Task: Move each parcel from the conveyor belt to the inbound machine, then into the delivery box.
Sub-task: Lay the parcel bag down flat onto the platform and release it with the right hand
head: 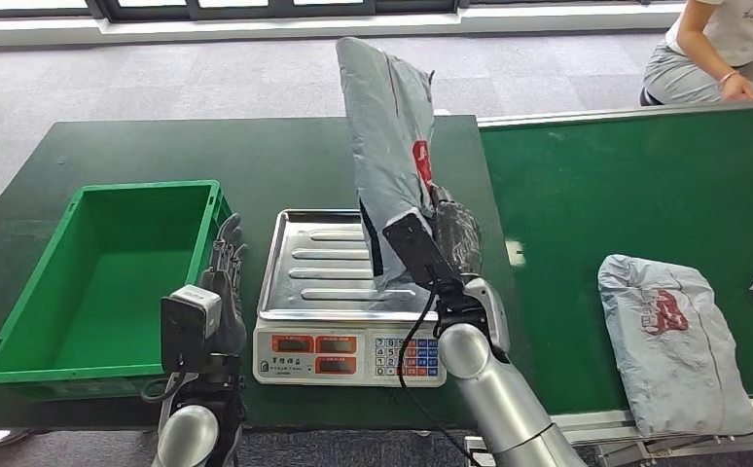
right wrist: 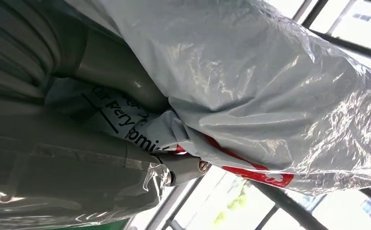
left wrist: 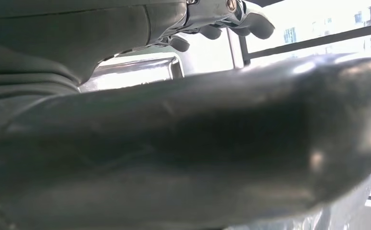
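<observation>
Right hand (head: 448, 229), at the end of the silver arm nearest the camera: fingers closed around the lower end of a grey plastic parcel (head: 392, 146) with red print, held upright over the steel tray of the weighing scale (head: 300, 292). Left hand (head: 225, 268): fingers straight and apart, holding nothing, between scale and green crate (head: 22, 321). Second grey parcel (head: 679, 341): flat on the green conveyor belt (head: 596, 195), well apart. Person (head: 718, 49): crouched beyond the belt's far edge.

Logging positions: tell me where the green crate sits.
In the head view, the green crate sits on the dark table's left side, beside the scale, with the left hand between them.
</observation>
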Controlling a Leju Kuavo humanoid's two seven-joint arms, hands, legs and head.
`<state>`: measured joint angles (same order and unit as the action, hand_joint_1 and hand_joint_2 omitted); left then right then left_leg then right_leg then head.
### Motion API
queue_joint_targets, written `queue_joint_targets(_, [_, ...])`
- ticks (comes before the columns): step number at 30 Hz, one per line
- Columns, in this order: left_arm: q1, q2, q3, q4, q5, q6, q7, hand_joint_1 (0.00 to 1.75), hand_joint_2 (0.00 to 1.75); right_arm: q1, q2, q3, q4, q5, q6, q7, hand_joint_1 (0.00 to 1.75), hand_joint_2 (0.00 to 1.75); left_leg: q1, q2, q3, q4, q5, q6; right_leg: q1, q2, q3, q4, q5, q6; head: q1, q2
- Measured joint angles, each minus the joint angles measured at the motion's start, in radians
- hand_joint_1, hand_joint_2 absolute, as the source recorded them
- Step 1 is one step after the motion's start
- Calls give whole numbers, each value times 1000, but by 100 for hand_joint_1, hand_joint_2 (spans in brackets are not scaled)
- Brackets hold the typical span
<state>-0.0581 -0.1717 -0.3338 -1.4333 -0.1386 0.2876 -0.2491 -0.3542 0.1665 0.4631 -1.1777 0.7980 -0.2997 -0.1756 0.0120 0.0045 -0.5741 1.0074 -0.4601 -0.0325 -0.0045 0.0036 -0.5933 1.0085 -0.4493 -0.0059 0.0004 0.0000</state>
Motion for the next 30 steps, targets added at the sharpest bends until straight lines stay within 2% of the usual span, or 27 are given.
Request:
queue_joint_targets(5, [0,4,0,-1,7,2,0,0,0,17,5,58,-21,-27,37,5,175,175,0,0,-1,0,0,0,0,0,0,0,0,0,0,0])
queue_joint_targets(14, [1,12,0,-2,16,21,2,0,0,69,9,109,-64,-35,140,140,175,175,0,0,-1,0,0,0,0,0,-1,0,0,0,0,0])
queue_joint_targets(25, [1,13,0,-2,16,21,5,0,0,82,10,117,-79,-33,147,155,175,175,0,0,-1,0,0,0,0,0,-1,0,0,0,0,0])
queue_joint_targets(30, [2,14,0,-13,-7,22,38,0,0,101,9,118,-105,29,170,256,175,175,0,0,-2,0,0,0,0,0,-2,0,0,0,0,0])
